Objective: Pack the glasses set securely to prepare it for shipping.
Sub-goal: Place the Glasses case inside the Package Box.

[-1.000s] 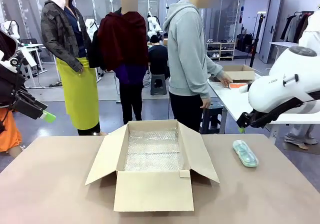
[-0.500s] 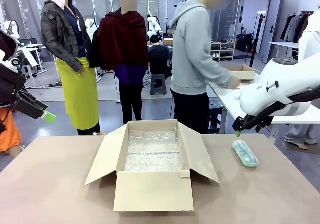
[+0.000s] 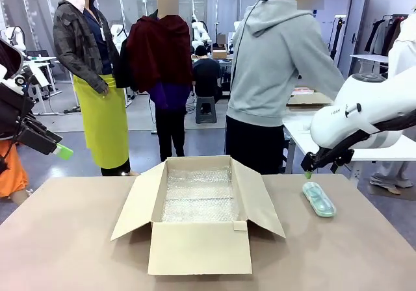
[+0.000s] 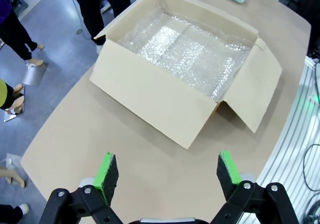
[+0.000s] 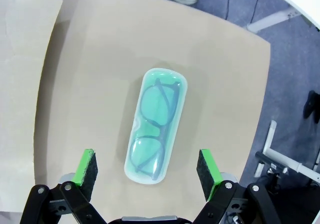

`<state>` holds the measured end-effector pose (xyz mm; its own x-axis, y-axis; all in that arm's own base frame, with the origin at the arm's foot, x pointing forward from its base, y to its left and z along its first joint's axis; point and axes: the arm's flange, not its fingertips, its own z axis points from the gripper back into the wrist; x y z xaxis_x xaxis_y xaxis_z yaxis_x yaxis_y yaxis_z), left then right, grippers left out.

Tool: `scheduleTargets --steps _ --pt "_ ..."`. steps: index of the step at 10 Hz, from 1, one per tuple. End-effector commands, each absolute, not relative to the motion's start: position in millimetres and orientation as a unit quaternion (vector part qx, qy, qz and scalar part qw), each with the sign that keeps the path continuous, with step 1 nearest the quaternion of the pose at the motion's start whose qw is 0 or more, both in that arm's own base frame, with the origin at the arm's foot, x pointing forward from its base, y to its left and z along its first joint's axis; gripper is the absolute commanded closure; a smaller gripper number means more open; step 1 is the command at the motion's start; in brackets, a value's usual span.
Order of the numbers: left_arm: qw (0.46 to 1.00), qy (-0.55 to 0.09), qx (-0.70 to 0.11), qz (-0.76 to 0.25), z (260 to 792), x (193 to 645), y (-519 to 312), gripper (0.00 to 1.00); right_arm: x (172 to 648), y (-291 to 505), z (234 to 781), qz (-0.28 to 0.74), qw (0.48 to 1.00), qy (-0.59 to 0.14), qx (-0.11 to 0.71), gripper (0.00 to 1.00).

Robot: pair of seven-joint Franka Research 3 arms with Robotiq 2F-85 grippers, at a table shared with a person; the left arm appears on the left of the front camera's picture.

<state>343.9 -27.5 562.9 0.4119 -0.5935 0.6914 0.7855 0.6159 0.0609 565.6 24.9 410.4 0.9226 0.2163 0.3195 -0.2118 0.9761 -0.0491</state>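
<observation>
Currently the mint case (image 3: 318,199) lies flat on the tabletop (image 3: 65,239), well right of the open box (image 3: 198,245), with spectacles showing through its lid. Above it hangs the right claw (image 5: 146,159), released, its green pads standing to either side of the case and apart from it. At the left, the left claw (image 4: 165,171) is raised, spread wide and grasping nothing. Bubble wrap (image 3: 198,197) lines the box floor. A person in a grey hoodie (image 3: 273,63) stands beyond the far edge, leaning toward another table.
</observation>
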Motion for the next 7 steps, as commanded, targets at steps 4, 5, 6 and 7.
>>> scheduleTargets --steps 4,5,6,7 --pt "0.825 -0.352 -0.142 -0.418 565 345 -26 0.0 609 17 376 0.091 0.993 -0.076 -0.009 0.0" --pt "0.825 -0.352 -0.142 -0.418 565 345 -26 0.0 611 14 367 0.087 0.994 -0.062 -0.009 0.0" --pt "0.825 -0.352 -0.142 -0.418 565 345 -26 0.0 614 12 359 0.087 0.995 -0.05 -0.001 0.0" --pt "0.825 -0.352 -0.142 -0.418 565 345 -26 0.0 616 10 349 0.082 0.996 -0.043 -0.002 0.0"
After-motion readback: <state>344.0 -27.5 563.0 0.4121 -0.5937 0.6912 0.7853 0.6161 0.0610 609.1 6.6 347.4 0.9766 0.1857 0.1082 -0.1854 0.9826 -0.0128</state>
